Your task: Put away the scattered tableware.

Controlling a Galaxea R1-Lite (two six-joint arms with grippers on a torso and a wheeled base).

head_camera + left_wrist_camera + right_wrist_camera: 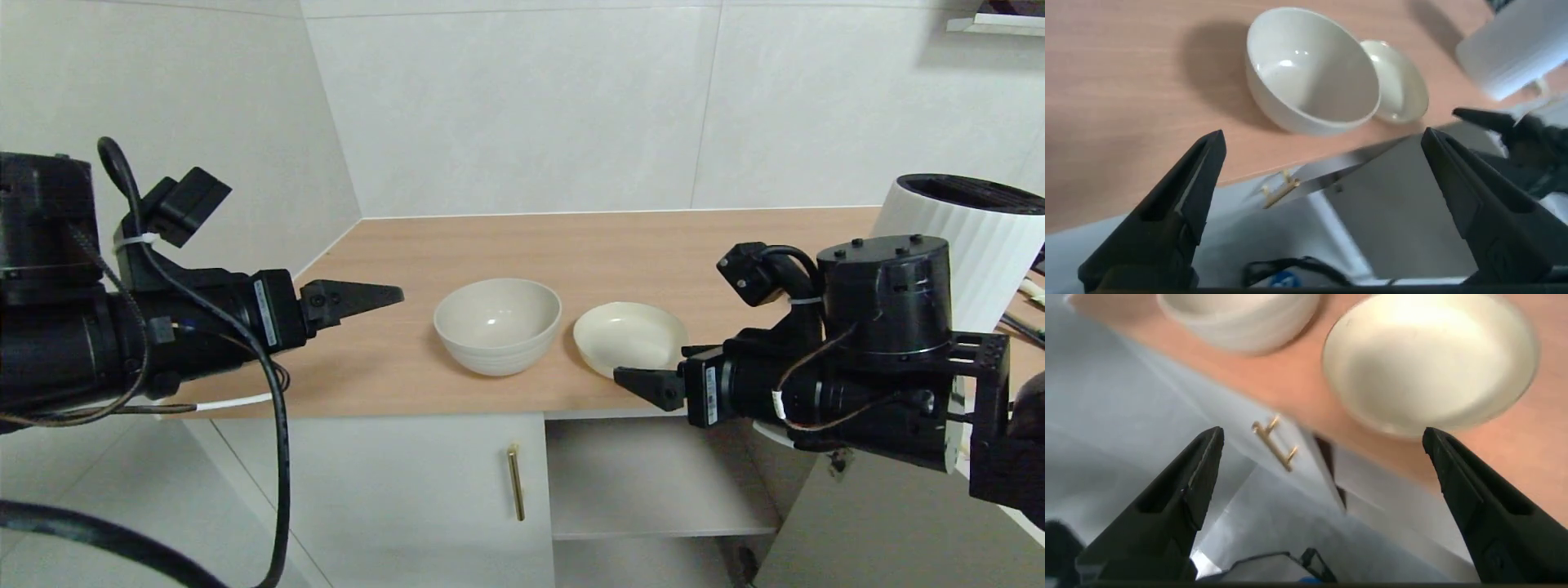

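A deep cream bowl (497, 325) stands upright on the wooden counter (588, 253), near its front edge. Just right of it lies a shallow cream dish (629, 336). My left gripper (384, 294) hovers open to the left of the bowl, a little above the counter, and holds nothing. My right gripper (645, 371) is open at the counter's front edge, just in front of and below the dish. From the left wrist, the bowl (1310, 69) and dish (1400, 82) lie beyond the spread gripper (1323, 140). The right wrist view has the dish (1429, 363) and bowl (1241, 314) past its gripper (1321, 437).
A tall white ribbed container (963, 237) stands at the counter's right end. Below the counter, a cabinet door with a gold handle (515, 482) is shut, and an open shelf compartment (653, 482) sits to its right. Tiled walls close the back and left.
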